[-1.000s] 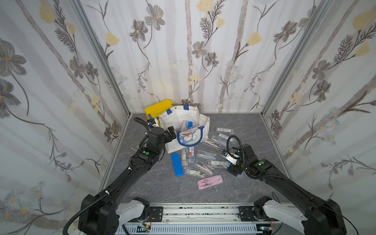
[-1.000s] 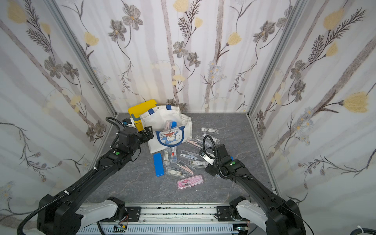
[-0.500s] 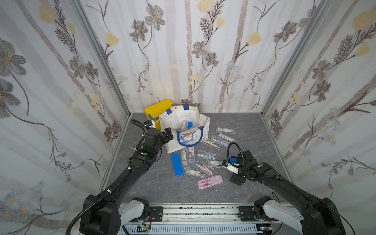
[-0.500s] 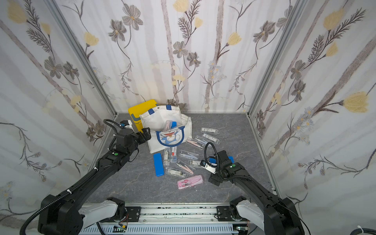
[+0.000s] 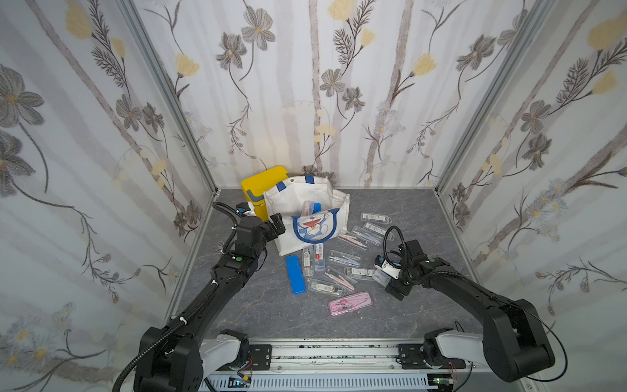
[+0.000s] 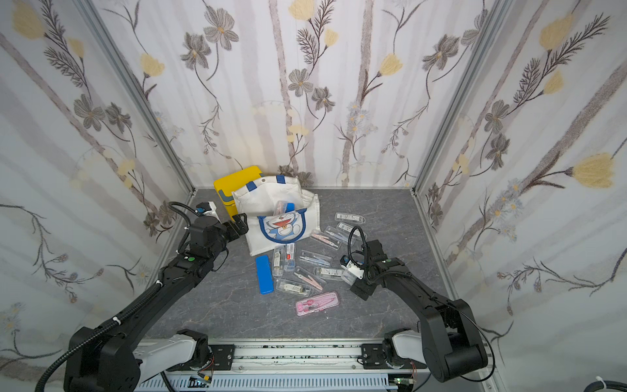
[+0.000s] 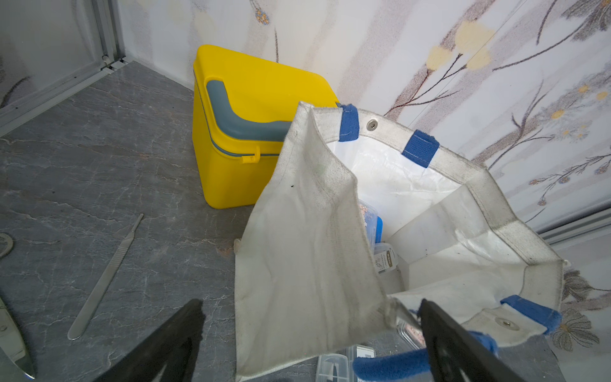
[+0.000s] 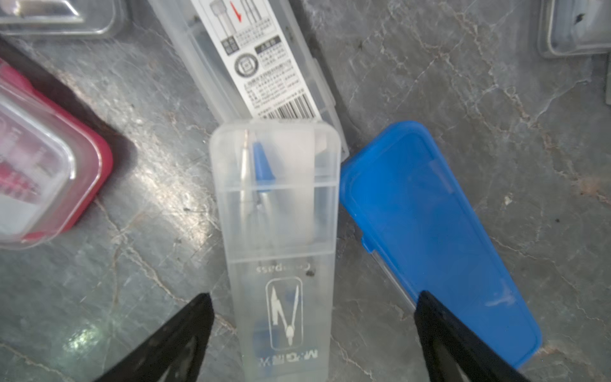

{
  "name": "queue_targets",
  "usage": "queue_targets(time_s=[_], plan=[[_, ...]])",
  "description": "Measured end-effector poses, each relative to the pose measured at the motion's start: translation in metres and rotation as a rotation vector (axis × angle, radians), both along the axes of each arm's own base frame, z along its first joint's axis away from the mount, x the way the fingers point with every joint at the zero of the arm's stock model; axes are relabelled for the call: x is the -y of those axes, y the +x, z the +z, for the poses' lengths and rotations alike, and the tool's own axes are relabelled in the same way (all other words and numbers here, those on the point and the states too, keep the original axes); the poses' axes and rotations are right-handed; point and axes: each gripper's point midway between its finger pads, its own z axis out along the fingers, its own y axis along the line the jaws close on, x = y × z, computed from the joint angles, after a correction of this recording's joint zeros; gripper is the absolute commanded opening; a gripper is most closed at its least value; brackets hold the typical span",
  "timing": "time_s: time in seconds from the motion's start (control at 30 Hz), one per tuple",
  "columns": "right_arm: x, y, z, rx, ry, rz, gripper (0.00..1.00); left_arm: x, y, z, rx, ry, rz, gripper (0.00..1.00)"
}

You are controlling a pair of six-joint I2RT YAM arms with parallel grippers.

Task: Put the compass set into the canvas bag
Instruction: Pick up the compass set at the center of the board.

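Straddling the rim of the canvas bag [image 7: 307,248], the left gripper [image 7: 310,307] is spread; the right gripper [image 8: 312,297] is spread around a compass set [image 8: 277,215], gaps both sides.

Three papered walls close in the space: the back wall [image 5: 339,101], the left wall [image 5: 84,135] and the right wall [image 5: 543,152]. All carry pale vertical stripes with grey and yellow flowers on thin dark stems. Aluminium corner posts [image 5: 173,101] [image 5: 480,101] stand where the walls meet. The floor [image 5: 258,305] is a grey stone-look surface with pale veins. An aluminium strip [image 7: 56,87] runs along a wall's foot. The light is soft and even, and a bright patch of glare [image 8: 82,340] lies on the floor.
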Motion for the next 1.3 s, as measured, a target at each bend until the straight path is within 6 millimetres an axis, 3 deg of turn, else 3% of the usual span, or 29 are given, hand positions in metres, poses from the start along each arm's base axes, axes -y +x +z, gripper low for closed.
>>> queue_targets(time_s=[0.4, 0.53, 0.7, 1.1, 1.3], plan=[[-0.005, 0.001, -0.013, -0.050, 0.035, -0.016, 0.77, -0.002, 0.000, 0.000, 0.004, -0.011, -0.007, 1.00], [-0.006, 0.003, -0.014, -0.049, 0.042, -0.015, 0.66, -0.001, -0.004, 0.006, 0.020, -0.019, -0.018, 1.00], [-0.011, 0.004, -0.016, -0.055, 0.065, -0.007, 0.62, -0.002, -0.011, 0.016, 0.052, -0.029, -0.024, 1.00], [-0.015, 0.007, -0.014, -0.049, 0.081, -0.001, 0.38, -0.007, -0.017, 0.023, 0.077, -0.026, -0.007, 1.00], [-0.016, 0.013, -0.010, -0.039, 0.086, -0.001, 0.38, -0.009, -0.017, 0.023, 0.079, -0.015, 0.001, 1.00]])
